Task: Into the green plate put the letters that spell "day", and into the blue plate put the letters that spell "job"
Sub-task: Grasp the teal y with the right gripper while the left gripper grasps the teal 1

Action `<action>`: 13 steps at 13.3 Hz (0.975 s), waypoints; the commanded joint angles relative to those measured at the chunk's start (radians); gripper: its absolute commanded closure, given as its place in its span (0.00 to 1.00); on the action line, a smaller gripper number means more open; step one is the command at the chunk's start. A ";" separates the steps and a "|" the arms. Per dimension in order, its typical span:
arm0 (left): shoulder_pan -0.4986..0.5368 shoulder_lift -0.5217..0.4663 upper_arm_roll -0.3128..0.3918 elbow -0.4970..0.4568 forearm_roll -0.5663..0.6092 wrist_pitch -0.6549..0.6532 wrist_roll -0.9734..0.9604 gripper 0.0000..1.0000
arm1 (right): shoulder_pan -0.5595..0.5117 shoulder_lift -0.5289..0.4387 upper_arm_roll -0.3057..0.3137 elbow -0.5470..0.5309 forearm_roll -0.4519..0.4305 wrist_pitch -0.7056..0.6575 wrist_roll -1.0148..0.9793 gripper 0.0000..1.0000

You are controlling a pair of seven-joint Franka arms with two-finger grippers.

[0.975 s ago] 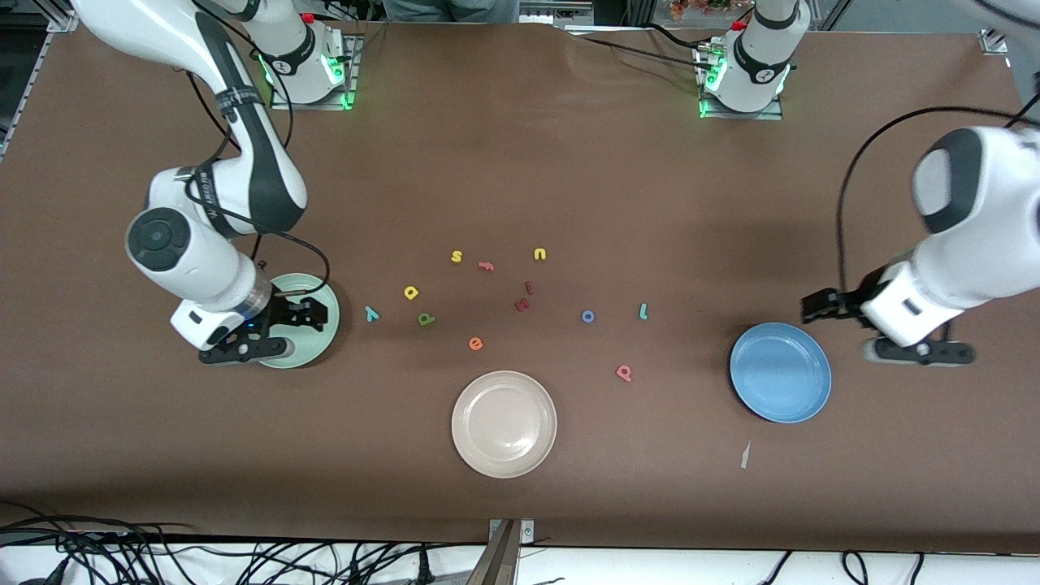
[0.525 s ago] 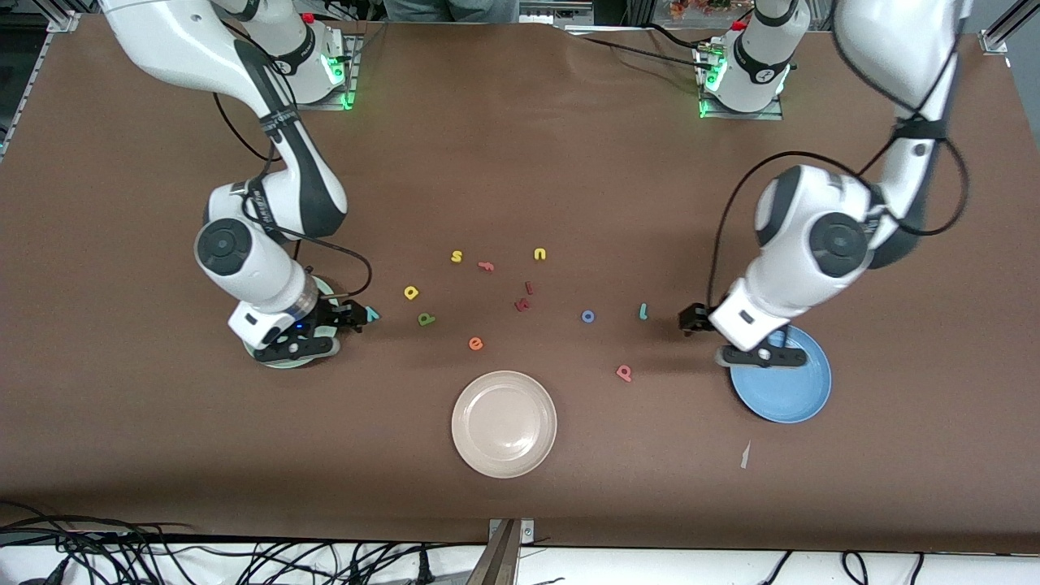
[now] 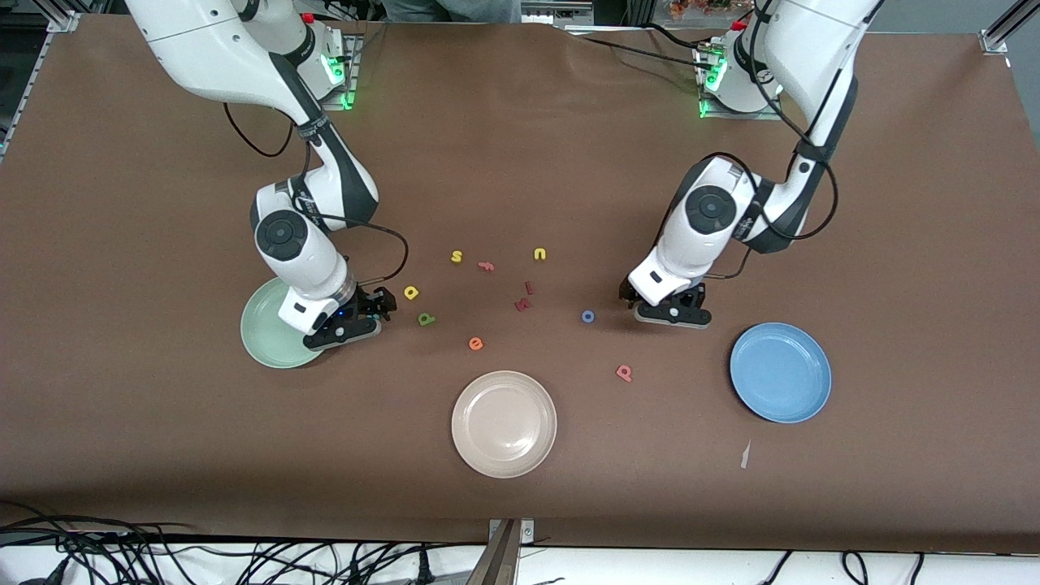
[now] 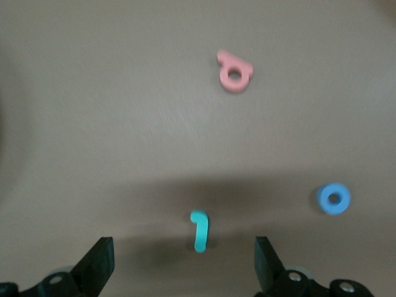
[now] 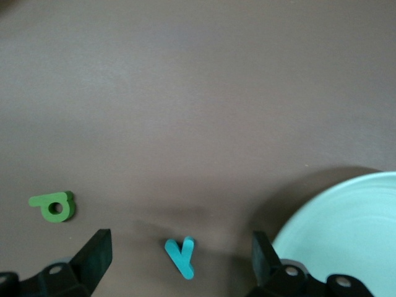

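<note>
My right gripper (image 3: 375, 309) hangs open just above the teal "y" (image 5: 182, 257), which lies on the table between its fingers (image 5: 96, 253), untouched. The green "d" (image 3: 426, 319) and yellow "a" (image 3: 411, 292) lie close by. The green plate (image 3: 264, 333) sits beside that gripper, partly covered by the right arm. My left gripper (image 3: 646, 302) is open low over the teal "j" (image 4: 200, 231), fingers (image 4: 267, 266) on either side. The blue "o" (image 3: 588, 316) and pink "b" (image 3: 624, 373) lie near it. The blue plate (image 3: 780, 372) is empty. Both teal letters are hidden in the front view.
A beige plate (image 3: 504, 423) sits nearest the front camera, mid-table. Other letters lie scattered in the middle: orange "e" (image 3: 475, 344), yellow "s" (image 3: 457, 257), yellow "u" (image 3: 539, 254), pink "f" (image 3: 486, 266), two dark red ones (image 3: 524, 299).
Both arms swung in from the table's ends toward the letters. The right gripper went from over the green plate to the "y". The left gripper crossed the blue plate to the "j".
</note>
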 commanded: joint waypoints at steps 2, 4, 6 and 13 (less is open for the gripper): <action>-0.023 0.069 0.009 0.013 0.050 0.017 -0.030 0.11 | 0.001 0.007 0.009 -0.085 -0.019 0.137 -0.052 0.00; -0.026 0.073 0.009 0.013 0.050 0.017 -0.033 0.20 | -0.001 0.008 0.009 -0.108 -0.021 0.158 -0.055 0.00; -0.028 0.086 0.009 0.016 0.050 0.017 -0.037 0.35 | -0.001 0.010 0.009 -0.127 -0.021 0.186 -0.055 0.02; -0.023 0.140 0.015 0.070 0.106 0.017 -0.036 0.67 | -0.001 0.008 0.002 -0.150 -0.023 0.186 -0.057 0.36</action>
